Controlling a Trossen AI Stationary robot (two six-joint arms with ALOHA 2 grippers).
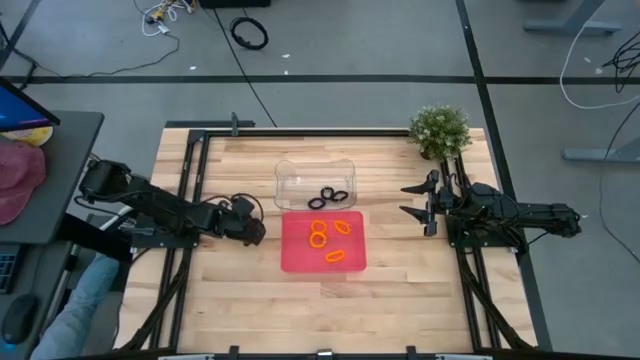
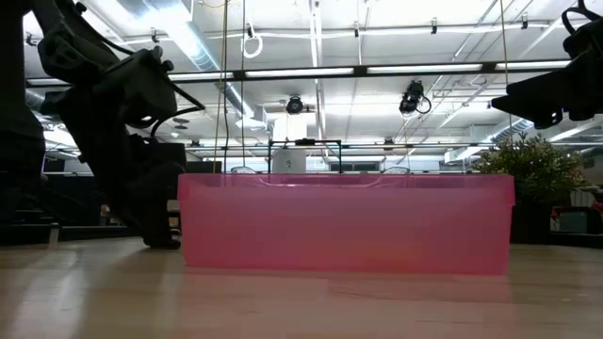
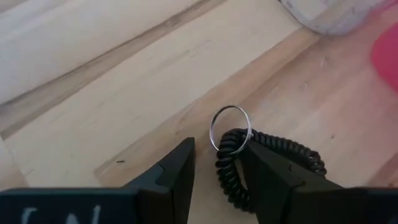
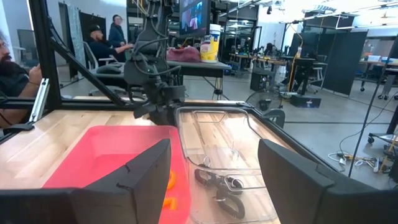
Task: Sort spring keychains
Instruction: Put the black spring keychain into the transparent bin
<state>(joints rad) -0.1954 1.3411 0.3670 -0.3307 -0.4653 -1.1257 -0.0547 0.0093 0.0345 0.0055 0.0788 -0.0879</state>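
A black spring keychain with a silver ring lies on the wood left of the red tray. My left gripper is open and low at the table, one finger on each side of the coil's ring end. Several orange keychains lie in the red tray. Black keychains lie in the clear tray just behind it. My right gripper is open, raised above the table right of both trays. My left gripper comes down on the black keychain slanting from the table's left. The coil's ring end sits between the fingers, close against one finger and apart from the other. Whether that finger touches it, I cannot tell. The keychain lies flat on the table.
A potted plant stands at the far right corner, behind my right arm. Bare wood stretches in front of the red tray and to its left. A person's leg shows beside the table's left edge.
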